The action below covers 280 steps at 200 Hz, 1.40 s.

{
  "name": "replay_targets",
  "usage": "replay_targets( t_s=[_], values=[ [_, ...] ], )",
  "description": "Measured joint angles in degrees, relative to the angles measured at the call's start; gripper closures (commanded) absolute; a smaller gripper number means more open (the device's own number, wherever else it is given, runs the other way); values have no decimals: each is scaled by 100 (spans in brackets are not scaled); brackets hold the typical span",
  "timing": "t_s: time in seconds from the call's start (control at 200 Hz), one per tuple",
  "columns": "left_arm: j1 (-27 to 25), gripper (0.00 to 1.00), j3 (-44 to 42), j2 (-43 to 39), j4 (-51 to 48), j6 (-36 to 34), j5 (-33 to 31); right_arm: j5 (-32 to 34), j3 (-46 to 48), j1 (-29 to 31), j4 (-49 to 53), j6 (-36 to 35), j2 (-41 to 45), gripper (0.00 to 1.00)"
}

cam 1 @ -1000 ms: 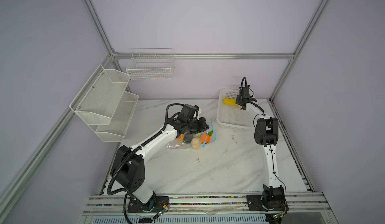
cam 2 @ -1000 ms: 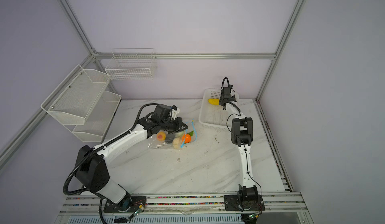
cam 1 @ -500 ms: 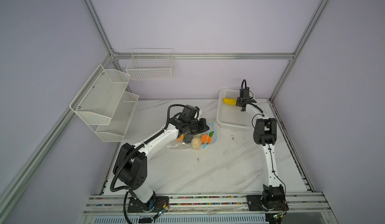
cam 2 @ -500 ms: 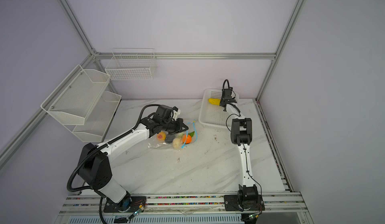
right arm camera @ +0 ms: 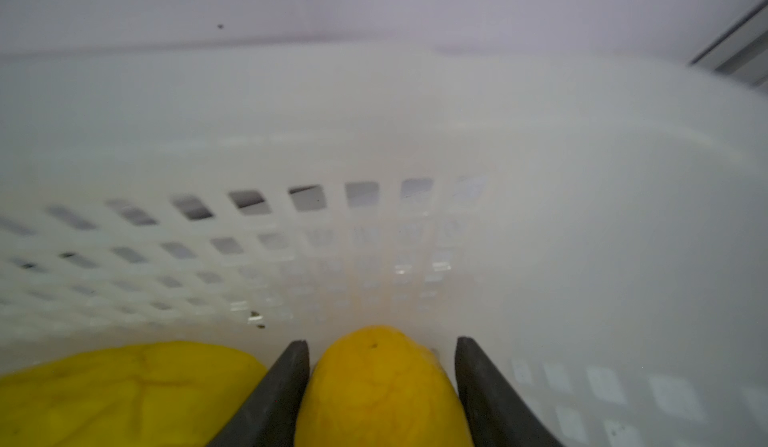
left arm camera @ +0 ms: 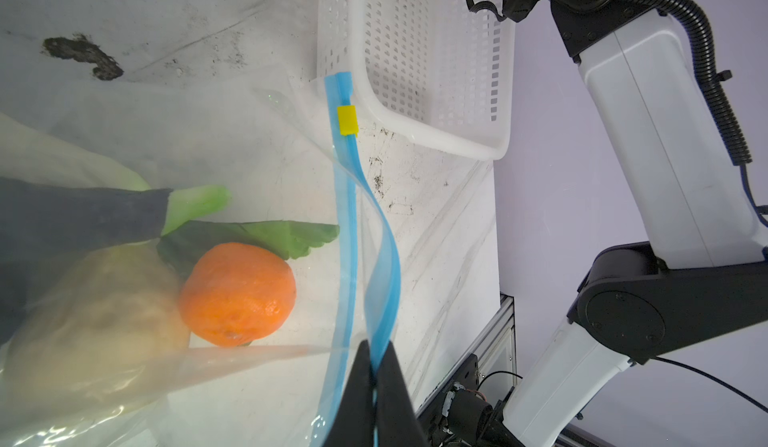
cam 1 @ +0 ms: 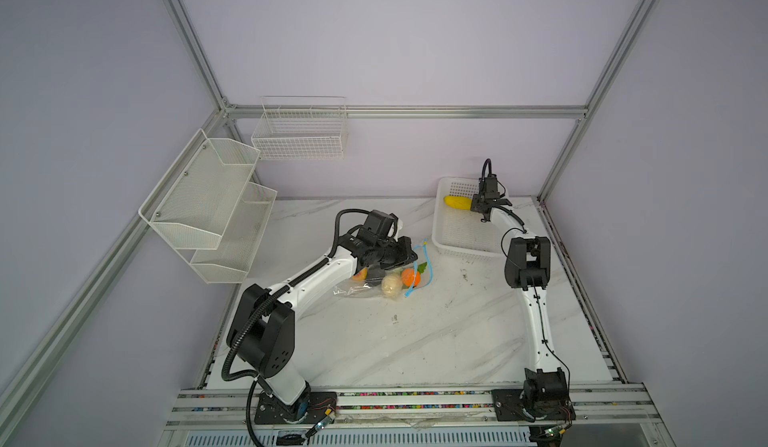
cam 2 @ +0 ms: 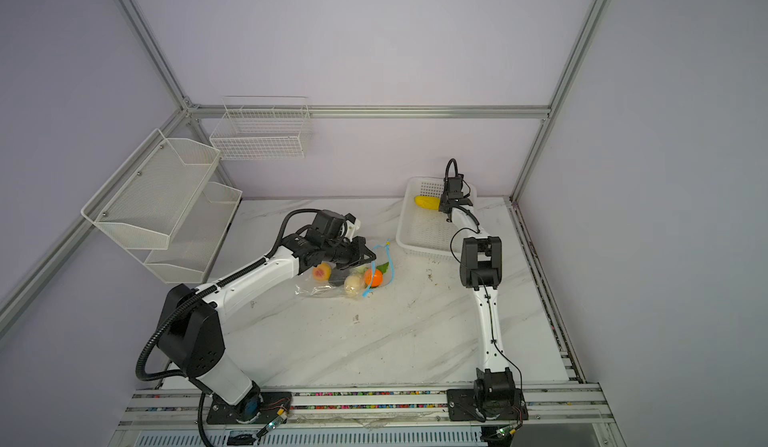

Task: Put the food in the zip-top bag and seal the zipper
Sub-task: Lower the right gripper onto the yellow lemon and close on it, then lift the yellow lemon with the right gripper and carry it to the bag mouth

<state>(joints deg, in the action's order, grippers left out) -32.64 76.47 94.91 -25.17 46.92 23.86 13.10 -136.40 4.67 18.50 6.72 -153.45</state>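
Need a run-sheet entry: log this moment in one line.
left gripper: shut on zipper | right gripper: astride yellow food in basket, grip unclear | zip-top bag: unsealed

A zip-top bag (cam 1: 357,289) of orange and cream food (cam 1: 410,276) lies mid-table (cam 1: 415,341), with the left pincer (cam 1: 410,259) at its mouth. Far right, the right pincer (cam 1: 476,208) meets a yellow piece (cam 1: 457,202) inside the white basket (cam 1: 461,251).

Bright, even light; blurry right-wrist close-up.
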Motion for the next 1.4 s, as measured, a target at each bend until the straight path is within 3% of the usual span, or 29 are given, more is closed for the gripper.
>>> replay_targets(
  t_s=[0.64,1.4],
  values=[
    [0,100,0,0,-17,-2,-4,-247,295,-17,-7,26,221,46],
    [0,100,0,0,61,0,0,-909,3600,-17,-505,619,2723,46]
  ],
)
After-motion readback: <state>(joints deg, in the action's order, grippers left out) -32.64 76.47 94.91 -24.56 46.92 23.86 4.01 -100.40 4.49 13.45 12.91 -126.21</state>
